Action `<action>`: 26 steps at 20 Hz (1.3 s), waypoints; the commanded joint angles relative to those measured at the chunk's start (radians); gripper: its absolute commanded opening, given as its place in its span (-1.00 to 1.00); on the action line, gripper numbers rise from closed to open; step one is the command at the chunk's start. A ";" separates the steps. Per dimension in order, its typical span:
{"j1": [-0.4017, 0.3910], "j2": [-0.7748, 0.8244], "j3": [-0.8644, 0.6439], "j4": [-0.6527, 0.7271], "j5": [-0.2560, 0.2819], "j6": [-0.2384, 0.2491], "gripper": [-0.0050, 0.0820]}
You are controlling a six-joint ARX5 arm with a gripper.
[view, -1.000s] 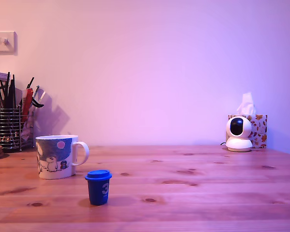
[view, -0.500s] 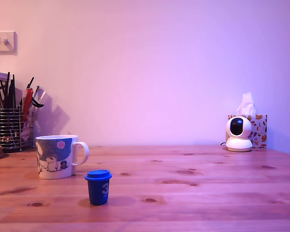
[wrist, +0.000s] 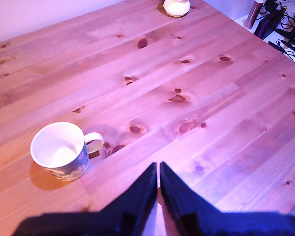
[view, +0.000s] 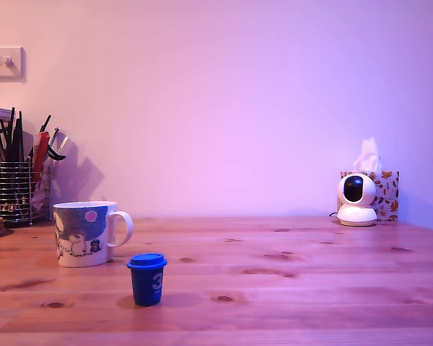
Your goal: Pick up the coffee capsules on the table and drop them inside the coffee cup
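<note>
Here, closed hand (wrist: 158, 169) high above the table, away from the cup.

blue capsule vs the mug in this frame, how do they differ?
The small blue tapered capsule with a white "3" is far smaller than the white ceramic mug with the grey-blue cartoon band. The capsule is closed by a wider flat rim on top; the mug is open and looks empty. The mug has a loop handle, the capsule none. The capsule sits nearer the exterior camera. Both stand upright on the wooden table, apart.

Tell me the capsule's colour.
The capsule is blue with a white "3", best in the exterior view.
</note>
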 commanded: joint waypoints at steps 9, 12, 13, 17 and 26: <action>-0.002 0.045 -0.025 0.099 0.006 0.059 -0.94; -0.002 0.087 -0.031 0.124 0.035 0.134 -0.94; -0.002 0.092 -0.041 0.130 0.042 0.148 -0.94; -0.002 0.076 -0.169 0.187 0.058 0.149 -0.94; -0.003 -0.042 -0.492 0.412 0.164 0.199 -0.94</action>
